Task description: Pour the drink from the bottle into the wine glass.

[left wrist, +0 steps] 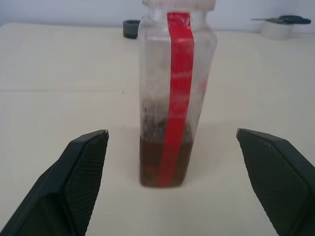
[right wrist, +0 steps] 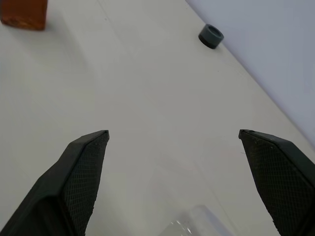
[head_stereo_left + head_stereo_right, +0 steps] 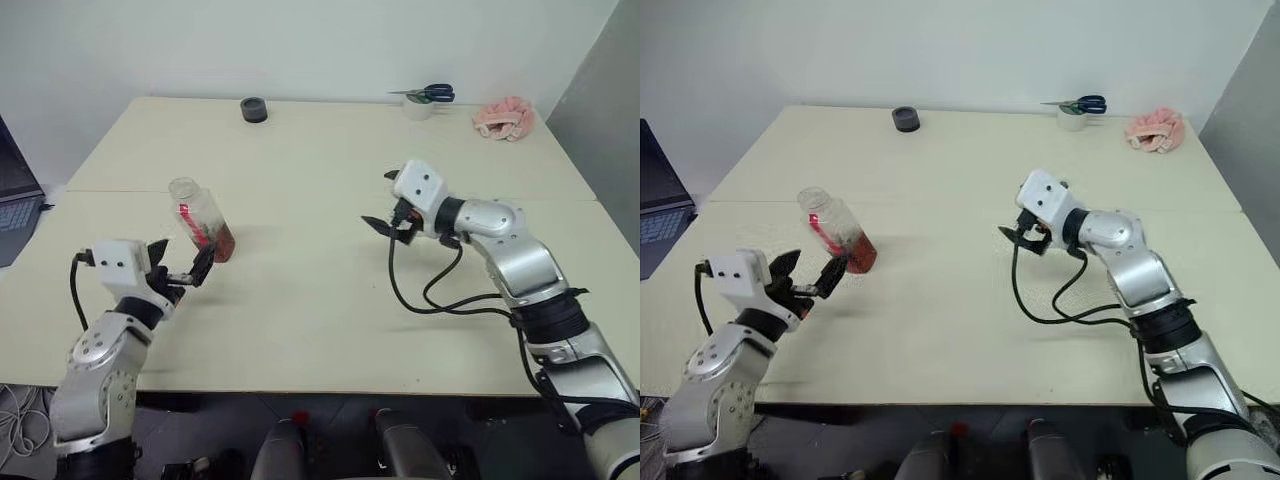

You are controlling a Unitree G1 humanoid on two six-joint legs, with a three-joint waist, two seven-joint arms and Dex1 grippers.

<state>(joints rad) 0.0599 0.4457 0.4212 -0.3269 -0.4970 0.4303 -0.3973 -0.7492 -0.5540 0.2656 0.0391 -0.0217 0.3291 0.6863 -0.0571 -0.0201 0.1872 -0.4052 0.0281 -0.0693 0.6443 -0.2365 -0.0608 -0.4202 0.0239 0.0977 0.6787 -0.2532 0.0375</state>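
Currently both claws wide, empty: left gripper (image 3: 178, 268) just short of the standing bottle (image 3: 203, 230), right gripper (image 3: 393, 203) mid-table. Next: move right gripper to wine glass, close it.

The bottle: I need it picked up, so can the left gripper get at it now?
Probably yes. The left gripper is open, its fingers apart, and the bottle stands upright just ahead of them on the table with nothing between.
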